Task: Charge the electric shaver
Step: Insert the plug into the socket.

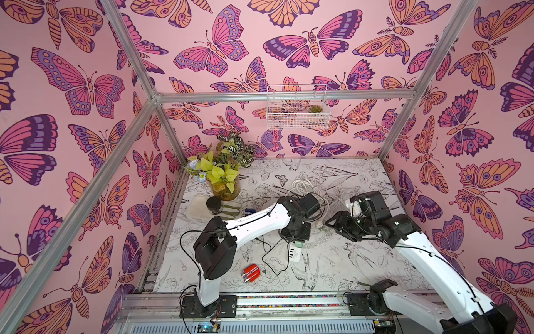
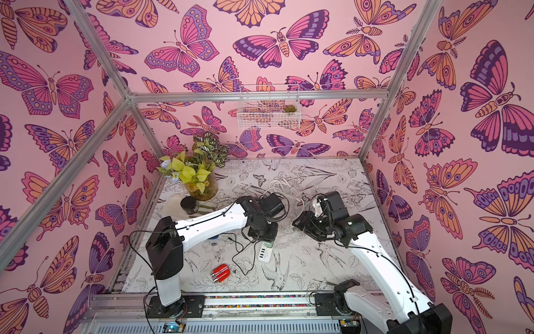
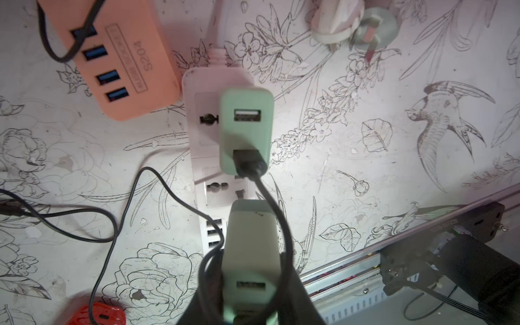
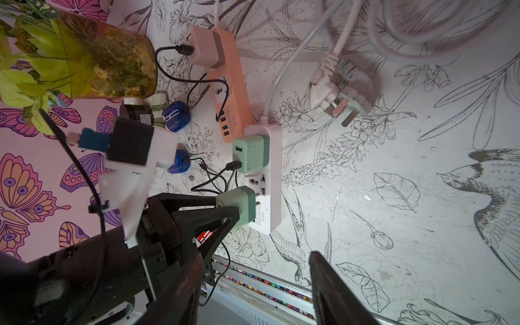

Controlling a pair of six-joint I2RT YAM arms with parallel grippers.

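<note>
My left gripper (image 4: 226,206) is pinching a green USB charger (image 3: 250,239) by its sides and holds it over the white power strip (image 4: 274,157). The charger's metal prongs point at the strip's face, just beside the free socket. I cannot tell whether they touch it. A second green charger (image 3: 246,123) sits plugged into the socket nearest the strip's cord, with a black cable (image 3: 270,202) in its lower USB port. That cable runs down alongside the charger I am holding. The red electric shaver (image 1: 251,272) lies on the table (image 1: 346,260) toward the front rail, well apart from both grippers and near the left arm's base. In the left wrist view a black lead crosses its edge, and I cannot tell whether anything is plugged into it. My right gripper (image 4: 254,259) hangs above the table beside the strip with its fingers spread wide and nothing between them. An orange power strip (image 4: 229,84) lies just beyond the white one. Two blue shavers (image 4: 176,115) lie near it, beside the glass vase (image 4: 112,70). A loose white plug (image 4: 337,95) rests by the coiled white cord.
</note>
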